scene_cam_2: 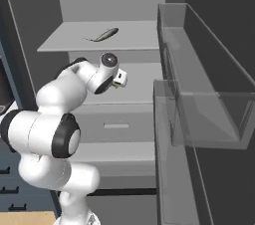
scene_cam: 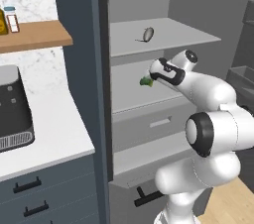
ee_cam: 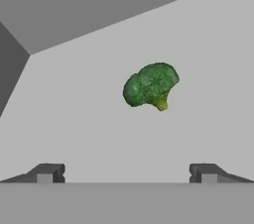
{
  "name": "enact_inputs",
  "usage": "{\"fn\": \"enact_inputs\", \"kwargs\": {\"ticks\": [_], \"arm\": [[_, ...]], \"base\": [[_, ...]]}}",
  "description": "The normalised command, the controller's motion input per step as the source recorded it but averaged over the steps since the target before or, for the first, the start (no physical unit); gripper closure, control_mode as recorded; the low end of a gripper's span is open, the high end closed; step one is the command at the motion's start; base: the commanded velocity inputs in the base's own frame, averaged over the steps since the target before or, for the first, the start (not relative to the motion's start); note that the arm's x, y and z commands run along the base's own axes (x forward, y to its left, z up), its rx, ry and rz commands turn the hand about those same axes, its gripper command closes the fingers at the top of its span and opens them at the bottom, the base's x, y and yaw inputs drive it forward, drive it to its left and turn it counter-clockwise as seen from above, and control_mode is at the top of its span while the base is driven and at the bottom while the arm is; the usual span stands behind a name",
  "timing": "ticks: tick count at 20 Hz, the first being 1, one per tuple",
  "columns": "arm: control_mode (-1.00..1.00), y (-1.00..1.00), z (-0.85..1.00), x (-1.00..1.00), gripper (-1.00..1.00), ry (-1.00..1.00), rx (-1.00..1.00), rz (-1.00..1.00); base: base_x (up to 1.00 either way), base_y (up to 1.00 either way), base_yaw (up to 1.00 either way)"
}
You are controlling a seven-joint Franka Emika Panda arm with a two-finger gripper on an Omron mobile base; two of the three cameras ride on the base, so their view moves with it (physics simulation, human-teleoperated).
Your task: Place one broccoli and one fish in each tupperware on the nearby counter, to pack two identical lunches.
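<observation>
A: Reaching into the open fridge, the gripper (ee_cam: 127, 172) hovers near the broccoli (ee_cam: 151, 85), fingers spread wide, grasping nothing.
B: And the fish (scene_cam_2: 103, 35)?
A: Lying on the shelf (scene_cam_2: 69, 42) above, well apart.

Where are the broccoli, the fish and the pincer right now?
broccoli (ee_cam: 150, 85): hand view, on its green crown.
fish (scene_cam_2: 105, 34): right base view, mid-body, on the upper shelf.
pincer (ee_cam: 127, 173): hand view, midway between the two dark tips, which stand apart.
</observation>
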Motion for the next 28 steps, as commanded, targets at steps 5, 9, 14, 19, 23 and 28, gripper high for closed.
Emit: {"fn": "enact_inputs", "kwargs": {"ticks": [5,9,14,19,23,28], "arm": [[-1.00,0.00,0.00,0.25,-1.00,0.07,0.00,0.00],[-1.00,0.00,-0.33,0.16,-1.00,0.00,0.00,0.00],[-1.00,-0.03,-0.32,0.15,-1.00,-0.01,0.02,0.00],[-1.00,-0.01,-0.03,0.08,-1.00,0.00,0.09,0.00],[-1.00,-0.06,0.00,0.16,-1.00,0.00,0.10,0.00],[-1.00,0.00,0.00,0.42,-1.00,0.02,0.01,0.00]], "base": [[0.00,0.00,0.00],[0.00,0.00,0.00],[0.00,0.00,0.00],[0.00,0.00,0.00],[0.00,0.00,0.00],[0.00,0.00,0.00]]}}
